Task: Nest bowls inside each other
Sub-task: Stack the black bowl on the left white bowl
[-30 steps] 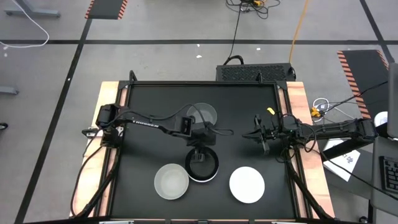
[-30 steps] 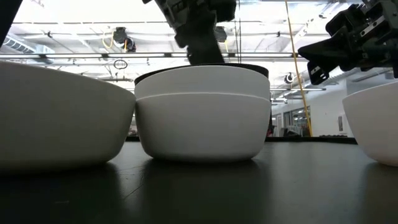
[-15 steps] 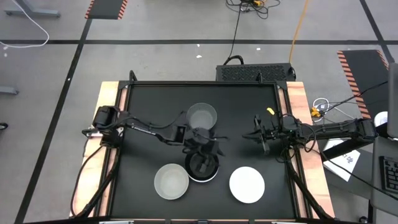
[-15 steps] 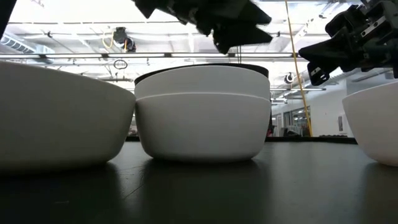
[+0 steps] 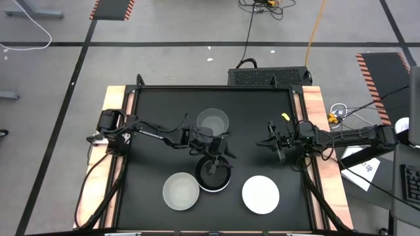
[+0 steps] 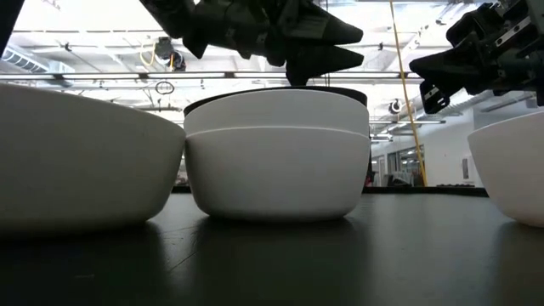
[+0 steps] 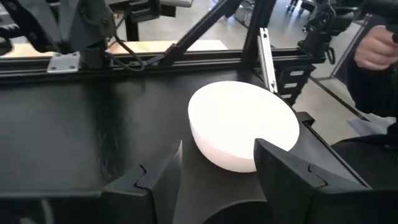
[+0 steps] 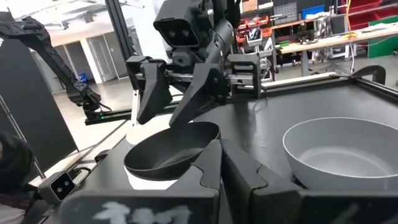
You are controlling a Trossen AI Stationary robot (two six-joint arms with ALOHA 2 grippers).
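At the counter's (image 5: 144,196) near edge, a grey bowl (image 5: 181,191) is sitting at about 7 o'clock and a white bowl (image 5: 260,194) at about 5 o'clock, well apart. Between them and slightly farther in, a black bowl (image 5: 213,172) is sitting nested inside a white stack (image 6: 277,170), whose rims are showing as two white bands in the low view.

The left hand (image 5: 219,152) is hovering just above the black bowl's far rim, at about the counter's centre, tilted across it. Its fingers (image 6: 327,47) are standing apart and gripping nothing; the right wrist view is showing both pointing down toward the bowl, with no contact that can be told.

Beyond the left hand, at about 12 o'clock, a solid grey bowl (image 5: 212,122) is resting alone on the counter.

The right hand (image 5: 271,143) is hanging at about 3 o'clock, above the counter, its fingers closed together and carrying nothing.
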